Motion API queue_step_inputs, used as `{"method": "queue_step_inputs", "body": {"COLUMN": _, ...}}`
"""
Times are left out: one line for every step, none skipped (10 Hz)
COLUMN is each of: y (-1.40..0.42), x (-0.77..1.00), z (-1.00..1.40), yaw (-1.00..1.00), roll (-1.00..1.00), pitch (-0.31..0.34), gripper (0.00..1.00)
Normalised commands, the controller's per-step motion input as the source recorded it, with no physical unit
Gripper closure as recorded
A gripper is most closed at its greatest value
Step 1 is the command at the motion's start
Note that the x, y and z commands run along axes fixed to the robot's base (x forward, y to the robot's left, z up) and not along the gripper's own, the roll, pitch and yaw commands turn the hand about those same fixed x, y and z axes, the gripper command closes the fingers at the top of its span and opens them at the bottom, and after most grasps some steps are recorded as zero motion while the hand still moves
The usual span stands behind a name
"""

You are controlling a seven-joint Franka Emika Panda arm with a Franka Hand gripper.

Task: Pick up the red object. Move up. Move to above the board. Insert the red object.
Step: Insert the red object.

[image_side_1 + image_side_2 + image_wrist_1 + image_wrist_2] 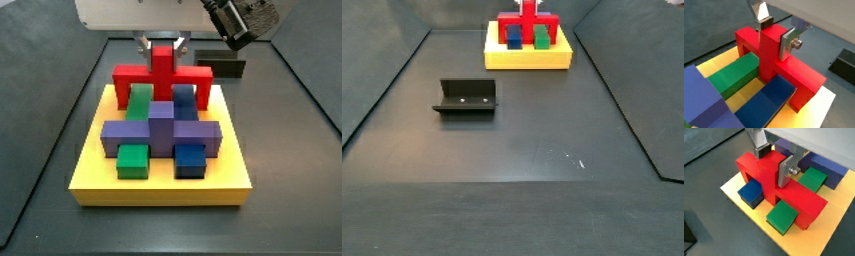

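Blue (767,100) and green (734,74) blocks up close, on the board (160,185).
Behind them, the red object (771,55) astride both, post clamped by gripper (775,35) fingers (788,42); legs down on the board.

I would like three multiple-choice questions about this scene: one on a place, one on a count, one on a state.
1. Where is the red object?
A. on the bare floor
B. at the board's far end, straddling blocks
C. beside the fixture

2. How many green blocks show in a side view?
A. one
B. four
C. none

3. How does the claw stand?
A. open, away from everything
B. shut on the red object's post
C. shut on a blue block

Answers: 1 B, its legs stand on the yellow slab; 2 A, one long bar under the purple and red pieces; 3 B, both wrist views show the fingers clamping the post.
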Motion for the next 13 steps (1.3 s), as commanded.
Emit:
{"method": "queue_step_inputs", "body": {"y": -0.07, "x": 0.0, "z": -0.31, "yaw": 0.02, "roll": -0.1, "pitch": -0.01, "gripper": 1.0}}
{"method": "queue_step_inputs", "body": {"y": 0.0, "x": -0.05, "z": -0.37, "yaw": 0.0, "roll": -0.04, "pitch": -0.059, "gripper": 1.0}}
{"method": "queue_step_inputs", "body": {"y": 0.0, "x": -0.11, "z": -0.32, "yaw": -0.05, "roll": -0.06, "pitch": -0.04, "gripper": 1.0}}
{"method": "queue_step_inputs", "body": {"y": 0.09, "x": -0.1, "z": -0.37, "yaw": 0.0, "roll": -0.17, "pitch": -0.066, "gripper": 1.0}}
{"method": "queue_step_inputs", "body": {"y": -0.06, "x": 0.02, "z": -0.18, "yaw": 0.01, "roll": -0.15, "pitch": 0.0, "gripper": 1.0}}
{"method": "queue_step_inputs", "body": {"y": -0.28, "x": 0.16, "z": -0.07, "yaw": 0.01, "roll": -0.06, "pitch": 0.0, "gripper": 1.0}}
{"method": "queue_step_inputs", "body": {"y": -0.03, "x": 0.0, "z": -0.24, "yaw": 0.0, "roll": -0.2, "pitch": -0.003, "gripper": 1.0}}
{"method": "queue_step_inputs", "body": {"y": 0.0, "x": 0.0, "z": -0.2, "yaw": 0.0, "roll": -0.25, "pitch": -0.044, "gripper": 1.0}}
{"method": "queue_step_inputs", "body": {"y": 0.0, "x": 0.0, "z": -0.22, "yaw": 0.0, "roll": -0.17, "pitch": -0.03, "gripper": 1.0}}
{"method": "queue_step_inputs", "body": {"y": 0.0, "x": 0.14, "z": -0.13, "yaw": 0.04, "roll": -0.16, "pitch": -0.024, "gripper": 1.0}}
{"method": "queue_step_inputs", "body": {"y": -0.04, "x": 0.02, "z": -0.07, "yaw": 0.0, "roll": -0.17, "pitch": 0.0, "gripper": 1.0}}
{"method": "queue_step_inputs", "body": {"y": 0.0, "x": 0.0, "z": 0.12, "yaw": 0.0, "roll": -0.39, "pitch": 0.0, "gripper": 1.0}}
{"method": "queue_step_inputs", "body": {"y": 0.0, "x": 0.0, "z": 0.21, "yaw": 0.0, "roll": -0.49, "pitch": 0.0, "gripper": 1.0}}
